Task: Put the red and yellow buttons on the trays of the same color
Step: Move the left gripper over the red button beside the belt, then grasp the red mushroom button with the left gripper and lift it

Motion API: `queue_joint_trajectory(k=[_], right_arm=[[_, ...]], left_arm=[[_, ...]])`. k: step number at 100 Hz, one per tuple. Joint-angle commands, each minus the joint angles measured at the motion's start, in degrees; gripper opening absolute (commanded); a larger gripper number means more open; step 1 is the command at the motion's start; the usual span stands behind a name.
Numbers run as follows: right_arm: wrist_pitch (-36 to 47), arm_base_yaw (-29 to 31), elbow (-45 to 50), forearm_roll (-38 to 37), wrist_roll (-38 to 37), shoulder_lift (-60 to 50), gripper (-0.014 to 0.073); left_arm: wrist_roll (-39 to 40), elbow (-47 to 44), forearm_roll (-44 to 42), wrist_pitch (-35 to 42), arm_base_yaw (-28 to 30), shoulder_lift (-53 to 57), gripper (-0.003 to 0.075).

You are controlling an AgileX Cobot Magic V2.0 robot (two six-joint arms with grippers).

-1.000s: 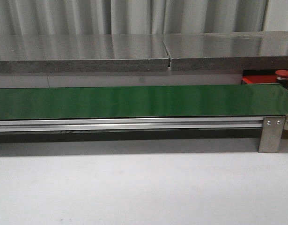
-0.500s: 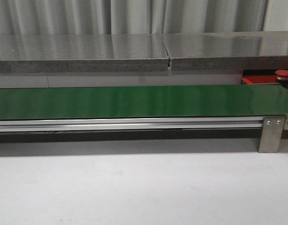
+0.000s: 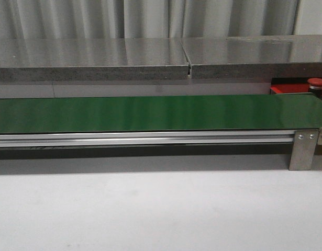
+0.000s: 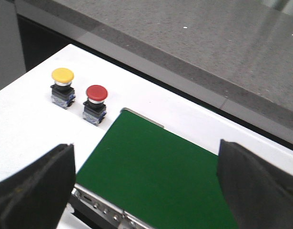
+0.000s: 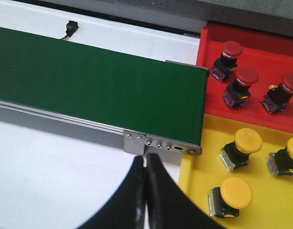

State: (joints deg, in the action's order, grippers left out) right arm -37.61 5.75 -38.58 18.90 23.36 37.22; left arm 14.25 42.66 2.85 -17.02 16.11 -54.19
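Trays barely show in your front view: only a sliver of the red tray [image 3: 278, 89] and one button cap [image 3: 317, 82] behind the green belt [image 3: 150, 113]. Left fingers [image 4: 41, 191] spread wide, holding nothing, above the belt end; yellow button [image 4: 62, 88] and red button [image 4: 95, 103] stand side by side on the white tabletop [image 4: 22, 129] beyond it. Right fingers [image 5: 151, 200] pressed together, empty, by the yellow tray [image 5: 194, 191]. Each tray holds three buttons of its own colour.
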Motion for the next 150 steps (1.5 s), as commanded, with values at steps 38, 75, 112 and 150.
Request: queue_joint_trajectory(k=[38,75,112,150], right_arm=[[3.58,-0.01,-1.49,0.61,0.48,-0.24,-0.0069],[3.58,-0.01,-1.49,0.61,0.48,-0.24,-0.0069],[3.58,-0.01,-1.49,0.61,0.48,-0.24,-0.0069],[3.61,-0.01,-1.49,0.61,0.48,-0.24,-0.0069]], left_arm=[[0.47,23.24,0.86,0.03,4.20,-32.55,0.0577],[0.47,41.28,0.85,-8.23,6.22,-49.59,0.0576],[0.47,55.33,0.85,-16.03,7.58,-60.96,0.0575],[0.47,61.10,1.65,-18.04,7.62,-67.57,0.0575]])
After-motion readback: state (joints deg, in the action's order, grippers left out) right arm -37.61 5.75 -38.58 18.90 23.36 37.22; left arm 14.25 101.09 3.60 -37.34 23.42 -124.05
